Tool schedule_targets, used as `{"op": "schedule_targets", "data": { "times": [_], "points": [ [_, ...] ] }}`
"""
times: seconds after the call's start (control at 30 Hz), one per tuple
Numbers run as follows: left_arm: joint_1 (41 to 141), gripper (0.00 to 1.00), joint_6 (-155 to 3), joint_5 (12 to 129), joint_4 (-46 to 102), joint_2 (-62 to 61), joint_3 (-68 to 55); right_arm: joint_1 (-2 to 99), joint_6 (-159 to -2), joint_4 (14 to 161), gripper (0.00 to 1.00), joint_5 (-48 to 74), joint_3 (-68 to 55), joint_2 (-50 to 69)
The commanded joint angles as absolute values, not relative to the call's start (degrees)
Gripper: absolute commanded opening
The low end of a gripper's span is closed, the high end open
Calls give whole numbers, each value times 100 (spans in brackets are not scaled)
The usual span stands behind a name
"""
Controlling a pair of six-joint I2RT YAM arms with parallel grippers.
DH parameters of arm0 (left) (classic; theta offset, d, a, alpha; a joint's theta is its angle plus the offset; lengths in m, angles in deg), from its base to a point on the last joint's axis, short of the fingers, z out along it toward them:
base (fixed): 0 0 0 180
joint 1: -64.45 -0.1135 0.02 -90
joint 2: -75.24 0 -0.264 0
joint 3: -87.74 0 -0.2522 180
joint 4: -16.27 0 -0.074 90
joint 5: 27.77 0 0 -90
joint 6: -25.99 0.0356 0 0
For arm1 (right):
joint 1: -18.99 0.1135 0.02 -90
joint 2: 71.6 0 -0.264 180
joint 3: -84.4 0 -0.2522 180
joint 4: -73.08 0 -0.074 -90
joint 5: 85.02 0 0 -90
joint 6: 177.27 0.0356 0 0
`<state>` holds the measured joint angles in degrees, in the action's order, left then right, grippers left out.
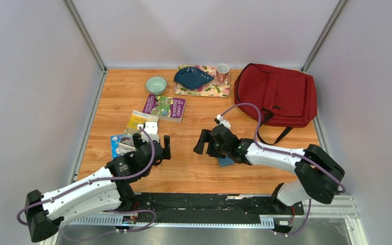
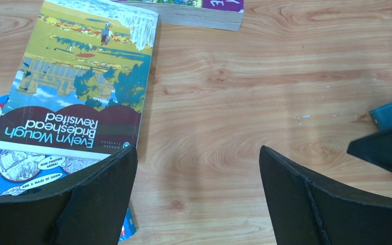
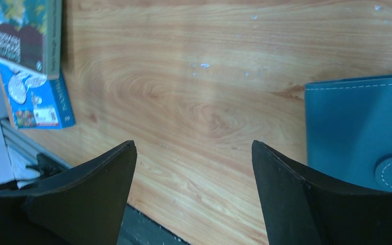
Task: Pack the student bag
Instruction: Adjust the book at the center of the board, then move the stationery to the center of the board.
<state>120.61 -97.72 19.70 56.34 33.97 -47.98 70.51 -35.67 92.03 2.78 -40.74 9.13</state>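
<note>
The dark red student bag (image 1: 280,94) lies flat at the back right of the table, black straps trailing toward the front. My left gripper (image 1: 155,144) is open and empty over bare wood, just right of a yellow paperback (image 2: 81,87) that lies on a blue comic book (image 2: 10,168). My right gripper (image 1: 204,142) is open and empty near the table's middle. A small blue wallet (image 3: 357,127) lies flat just to its right; in the top view the wallet (image 1: 226,162) is mostly hidden under the right arm.
A purple book (image 1: 165,107) lies behind the left gripper. A green bowl (image 1: 156,84), and a floral tray (image 1: 215,91) with a dark blue cloth item and a pink cup (image 1: 222,72), stand at the back. The table's front edge and black rail (image 3: 148,229) lie below the right gripper.
</note>
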Motion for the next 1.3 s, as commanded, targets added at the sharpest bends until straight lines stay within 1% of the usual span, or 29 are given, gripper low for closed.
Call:
{"op": "schedule_targets", "data": {
  "times": [0.0,0.03,0.13,0.23,0.3,0.43,0.6,0.7,0.73,0.8,0.87,1.0,1.07,1.17,1.27],
  "points": [
    [12026,96,-9793,1960,5412,3534,-4906,7128,-2733,9201,86,-669,-3597,1382],
    [12017,96,-9802,1977,5403,3552,-4915,7128,-2698,9647,86,-819,-3361,1479],
    [11999,97,-9802,2013,5403,3552,-4932,7137,-2566,10281,87,-1425,-3244,1647],
    [11982,97,-9776,2048,5394,3543,-4941,7093,-2461,10642,89,-1892,-3428,1471],
    [11964,98,-9758,2065,5350,3543,-4967,7023,-2346,10749,91,-2077,-3779,1243],
    [11920,99,-9723,2162,5201,3508,-5064,6515,-2381,10802,91,-2024,-4508,795],
    [11780,99,-9609,2407,5060,3341,-5082,5864,-2679,10908,91,-1972,-5282,-136],
    [11675,99,-9459,2732,4972,3157,-5047,5328,-3083,11031,91,-1858,-5485,-725],
    [11622,99,-9451,2786,4972,3060,-5029,4996,-3328,11092,91,-1797,-5564,-874],
    [11569,99,-9433,2943,4954,2972,-4985,4782,-3723,11137,90,-1560,-5565,-1358],
    [11542,99,-9433,3006,4867,2910,-5011,4764,-4197,11163,89,-1349,-5442,-1813],
    [11481,99,-9450,3198,4656,2866,-5090,4816,-4640,10987,87,291,-5266,-2299],
    [11463,99,-9442,3252,4594,2805,-5082,5027,-4649,11039,87,619,-5231,-2422],
    [11446,99,-9415,3313,4559,2734,-5055,5474,-4044,11802,86,165,-5204,-2475],
    [11402,99,-9398,3384,4498,2699,-5055,6054,-3306,12330,86,6,-5362,-2598]
  ]
}}
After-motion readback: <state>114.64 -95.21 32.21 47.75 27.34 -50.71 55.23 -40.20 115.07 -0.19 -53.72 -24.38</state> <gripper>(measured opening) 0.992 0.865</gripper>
